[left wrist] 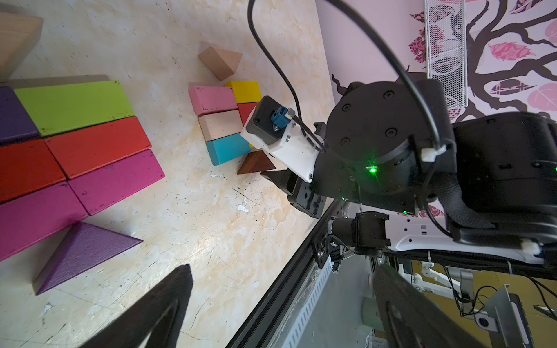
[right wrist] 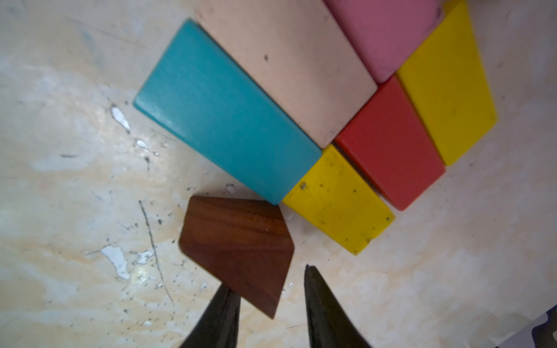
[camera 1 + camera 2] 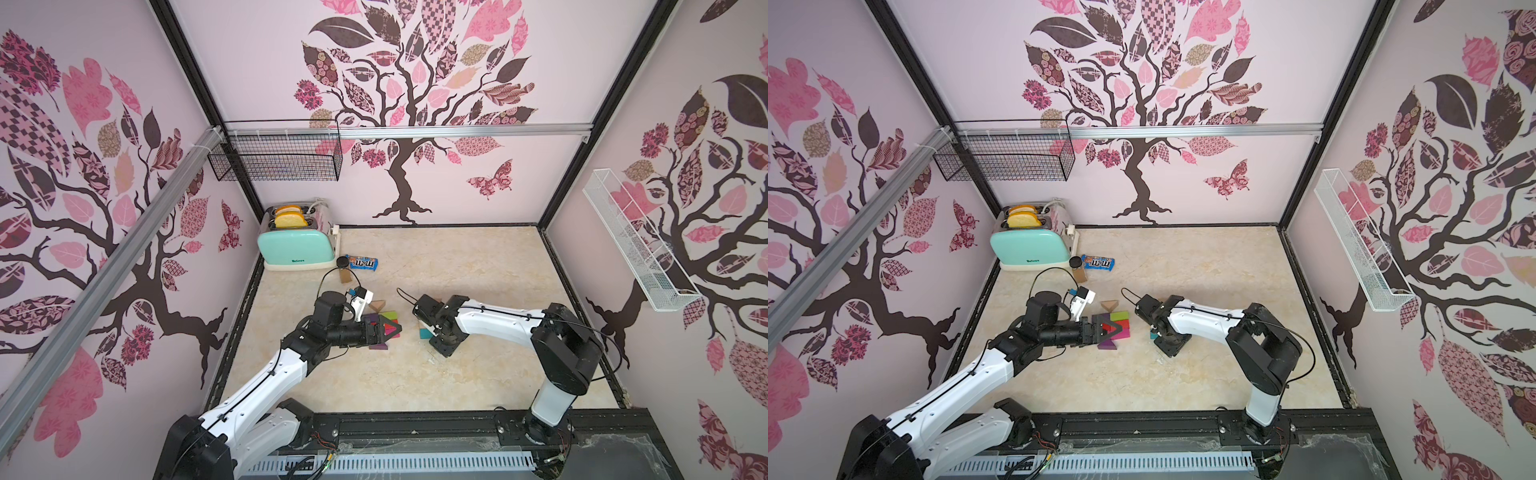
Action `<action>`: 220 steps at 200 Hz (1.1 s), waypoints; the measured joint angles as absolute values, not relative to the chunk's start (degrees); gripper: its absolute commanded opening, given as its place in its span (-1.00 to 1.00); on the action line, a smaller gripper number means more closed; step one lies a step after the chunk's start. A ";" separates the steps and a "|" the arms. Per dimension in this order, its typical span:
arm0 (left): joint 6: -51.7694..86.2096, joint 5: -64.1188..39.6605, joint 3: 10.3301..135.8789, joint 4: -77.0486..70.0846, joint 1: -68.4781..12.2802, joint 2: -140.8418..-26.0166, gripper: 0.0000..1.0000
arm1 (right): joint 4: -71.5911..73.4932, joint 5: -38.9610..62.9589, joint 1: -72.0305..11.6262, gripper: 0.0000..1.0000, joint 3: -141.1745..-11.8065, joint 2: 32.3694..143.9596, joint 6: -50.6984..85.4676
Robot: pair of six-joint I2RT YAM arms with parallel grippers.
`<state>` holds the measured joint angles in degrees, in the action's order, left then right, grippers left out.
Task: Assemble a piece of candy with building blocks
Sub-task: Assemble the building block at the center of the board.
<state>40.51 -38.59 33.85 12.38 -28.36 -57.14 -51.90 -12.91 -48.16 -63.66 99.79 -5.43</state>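
The building blocks lie in two flat groups on the marble tabletop. Under my left gripper, whose jaws stand wide open and hold nothing, are green, red and magenta rectangles and a purple triangle. The other group has teal, tan, pink, red and yellow rectangles. A brown triangle lies beside the teal one. My right gripper straddles its corner with narrow jaws: one fingertip touches it, and a gap shows at the other.
A mint toaster stands at the back left, with a blue M&M's packet and a small black-capped jar to the right of it. A tan triangle lies behind the left group. A black basket and a white shelf hang on the walls.
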 measured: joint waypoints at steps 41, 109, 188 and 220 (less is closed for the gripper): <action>40.51 -38.59 33.85 12.36 -28.36 -57.14 0.96 | -52.16 -13.67 -48.12 -0.24 -64.14 99.79 -5.72; 40.51 -38.59 33.85 12.36 -28.36 -57.25 0.96 | -52.40 -14.35 -48.07 -0.23 -64.14 99.79 -6.55; 40.56 -38.59 33.85 12.34 -28.36 -57.25 0.96 | -52.77 -15.57 -47.09 -0.23 -63.99 98.61 -6.92; 40.56 -38.59 33.85 12.36 -28.36 -57.28 0.96 | -52.77 -14.70 -47.05 -0.23 -63.96 98.15 -6.94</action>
